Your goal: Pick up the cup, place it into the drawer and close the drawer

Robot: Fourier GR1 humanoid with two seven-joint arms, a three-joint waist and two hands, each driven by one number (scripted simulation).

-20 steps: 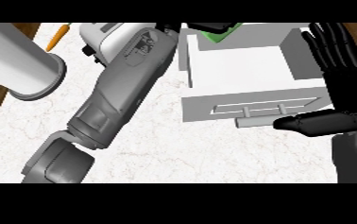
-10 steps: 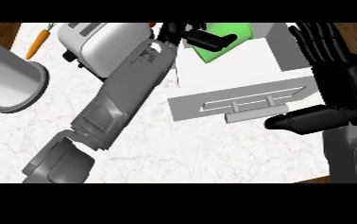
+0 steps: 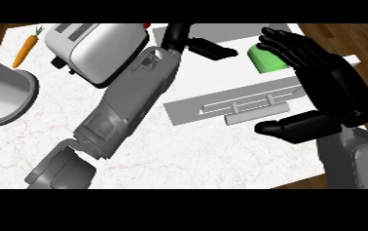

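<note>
Step in hand: placement, at the point of release. The cup [image 3: 265, 62] lies inside the open drawer [image 3: 215, 79], at its right side, partly hidden by the right hand [image 3: 323, 74]; whether it stands upright cannot be told. The left hand [image 3: 179, 36] hangs over the drawer, fingers released and apart from the cup. The right hand is spread flat, grasping nothing, thumb just beside the handle [image 3: 255, 114]. Next move, as judged: clear the left hand from the drawer, then press the drawer front [image 3: 208, 109] inward until closed, away from the near edge of the surface [image 3: 201, 152]
</note>
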